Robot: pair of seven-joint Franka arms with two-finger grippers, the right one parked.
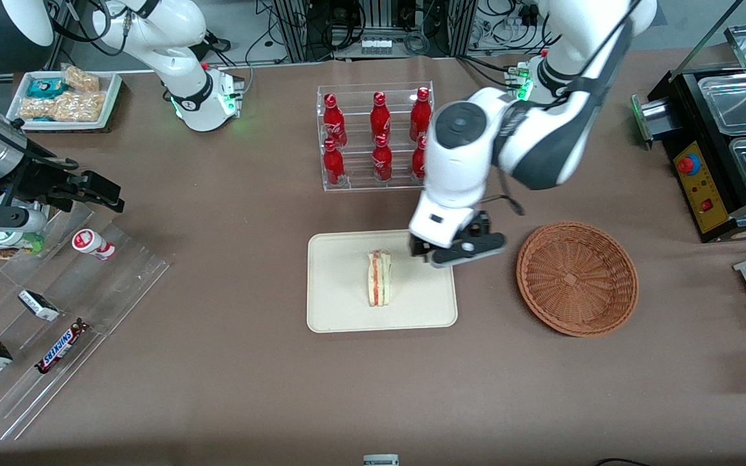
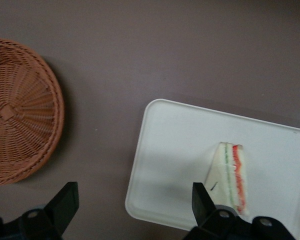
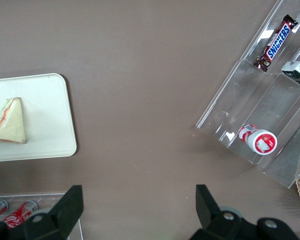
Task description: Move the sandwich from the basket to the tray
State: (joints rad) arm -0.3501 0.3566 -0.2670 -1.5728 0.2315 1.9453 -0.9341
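Note:
The sandwich lies on the cream tray, near its middle, with its red and green filling edge showing; the parked arm's wrist camera also sees the sandwich on the tray. The brown wicker basket sits beside the tray, toward the working arm's end, with nothing in it. My gripper hangs above the tray's corner nearest the basket, farther from the front camera than the sandwich. It is open with nothing between its fingers.
A clear rack of red cola bottles stands just farther from the front camera than the tray. Clear acrylic racks with snack bars lie toward the parked arm's end. A black appliance stands toward the working arm's end.

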